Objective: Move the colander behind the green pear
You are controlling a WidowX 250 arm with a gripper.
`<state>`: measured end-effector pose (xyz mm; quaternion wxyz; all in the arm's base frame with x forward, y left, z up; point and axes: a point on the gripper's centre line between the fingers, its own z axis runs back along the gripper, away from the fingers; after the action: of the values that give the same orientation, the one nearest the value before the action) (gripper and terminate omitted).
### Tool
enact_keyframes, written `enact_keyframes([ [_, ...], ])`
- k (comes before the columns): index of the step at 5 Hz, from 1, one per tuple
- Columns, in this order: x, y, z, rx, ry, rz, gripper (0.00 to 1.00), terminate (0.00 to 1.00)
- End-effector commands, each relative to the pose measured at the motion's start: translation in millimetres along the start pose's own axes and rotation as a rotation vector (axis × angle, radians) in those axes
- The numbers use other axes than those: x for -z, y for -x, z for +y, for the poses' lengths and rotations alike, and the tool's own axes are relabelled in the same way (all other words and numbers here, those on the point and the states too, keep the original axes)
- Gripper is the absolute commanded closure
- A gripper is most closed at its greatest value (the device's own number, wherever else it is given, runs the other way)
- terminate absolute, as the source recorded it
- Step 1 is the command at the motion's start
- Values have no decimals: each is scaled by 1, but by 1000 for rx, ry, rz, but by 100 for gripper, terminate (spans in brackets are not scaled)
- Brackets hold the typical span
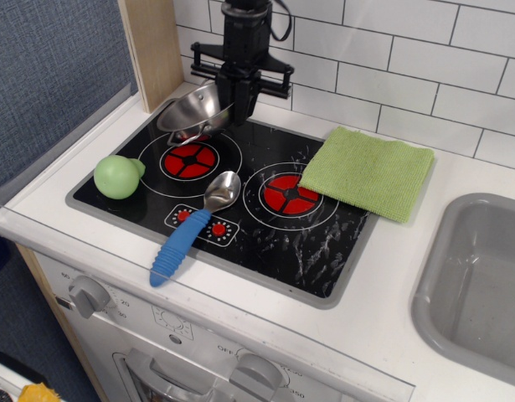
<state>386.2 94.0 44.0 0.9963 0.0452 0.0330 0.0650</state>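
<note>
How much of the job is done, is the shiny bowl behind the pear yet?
Nearly. Already picked up: the gripper holds the colander tilted over the stove's back left corner. In hand: carrying it to the spot behind the green pear, which sits at the front left. Left: lower it there and let go.
</note>
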Motion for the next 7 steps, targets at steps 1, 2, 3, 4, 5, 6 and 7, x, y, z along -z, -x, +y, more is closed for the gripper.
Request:
enact_keyframes([
  [1, -4, -3, 21, -7, -5, -13, 100, 0],
  [2, -2, -2, 17, 4, 6, -9, 0, 0],
  [3, -16, 1, 10, 39, 22, -73, 0, 0],
  [4, -32, 7, 6, 54, 18, -130, 0, 0],
  [5, -37, 10, 2, 69, 18, -151, 0, 0],
  [6, -42, 11, 0, 89, 13, -174, 0, 0],
  [7, -41, 11, -2, 101, -36, -191, 0, 0],
])
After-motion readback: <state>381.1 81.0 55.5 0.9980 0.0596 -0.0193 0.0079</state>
